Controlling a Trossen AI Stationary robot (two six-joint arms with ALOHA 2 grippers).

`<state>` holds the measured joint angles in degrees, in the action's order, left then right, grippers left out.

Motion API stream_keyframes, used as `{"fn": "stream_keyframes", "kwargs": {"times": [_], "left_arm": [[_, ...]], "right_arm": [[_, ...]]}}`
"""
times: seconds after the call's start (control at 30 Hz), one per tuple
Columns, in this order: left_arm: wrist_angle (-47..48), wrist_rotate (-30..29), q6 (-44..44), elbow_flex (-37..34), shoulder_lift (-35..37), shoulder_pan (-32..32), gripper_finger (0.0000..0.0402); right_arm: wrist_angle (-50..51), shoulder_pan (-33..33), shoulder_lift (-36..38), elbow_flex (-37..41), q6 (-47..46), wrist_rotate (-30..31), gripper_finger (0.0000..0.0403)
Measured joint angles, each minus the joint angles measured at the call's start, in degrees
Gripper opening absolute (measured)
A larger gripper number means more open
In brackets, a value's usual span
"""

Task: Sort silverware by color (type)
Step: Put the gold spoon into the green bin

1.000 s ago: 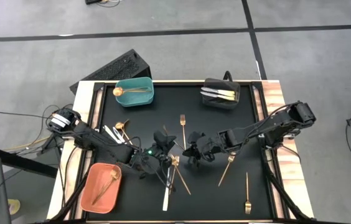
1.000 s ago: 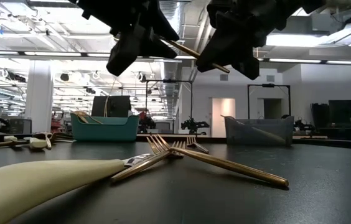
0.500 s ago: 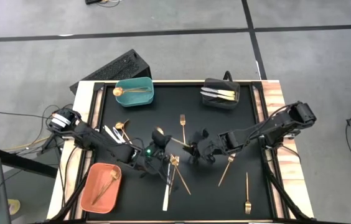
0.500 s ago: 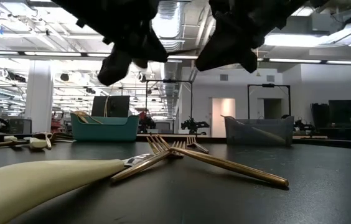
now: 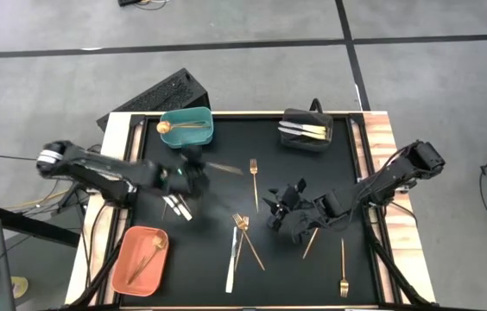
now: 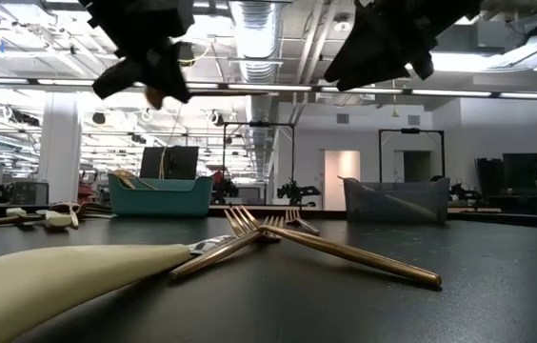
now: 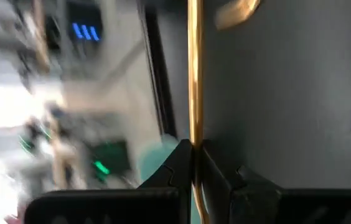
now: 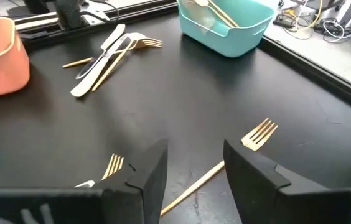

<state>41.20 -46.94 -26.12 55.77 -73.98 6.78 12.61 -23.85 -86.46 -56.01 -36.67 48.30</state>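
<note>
A gold utensil (image 7: 194,74) is pinched in the left hand (image 5: 193,166), lifted over the upper left of the black worktop (image 5: 313,276), just below the teal bin (image 5: 186,128), its slim handle (image 5: 224,168) pointing right. That bin holds gold utensils (image 5: 173,126). Right hand (image 5: 280,204) hovers mid-frame, fingers (image 8: 147,174) spread and empty, a gold fork (image 8: 216,170) lying on the mat beneath. At lower centre, one crossed pile (image 5: 242,242) of forks and a pale knife. The orange bin (image 5: 140,259) at lower left carries one copper piece; the black bin (image 5: 306,130) at top right, two silver-white ones. One more gold fork (image 5: 343,269) lies lower right.
</note>
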Motion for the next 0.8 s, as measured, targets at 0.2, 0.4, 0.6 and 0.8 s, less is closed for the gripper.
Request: {"fn": "stream_keyframes", "kwargs": {"times": [0.2,0.4,0.6,0.8], "left_arm": [[9.4,2.4,3.3,0.0,5.2,-14.9,0.0003],[10.9,8.1,-6.3,0.0,3.1,-28.5,0.0003],[9.1,9.2,-12.3,0.0,-2.2,-39.9,0.0003],[5.5,9.1,-14.2,-0.1,-8.2,-45.7,0.0009]], "right_arm": [[0.7,0.0,-1.1,0.1,-1.0,0.7,0.018],[0.5,1.1,-1.0,0.0,-1.0,1.1,0.0177],[0.4,1.1,-0.9,0.0,-1.0,1.1,0.0177],[0.4,1.1,-0.9,0.0,-0.9,1.1,0.0177]]}}
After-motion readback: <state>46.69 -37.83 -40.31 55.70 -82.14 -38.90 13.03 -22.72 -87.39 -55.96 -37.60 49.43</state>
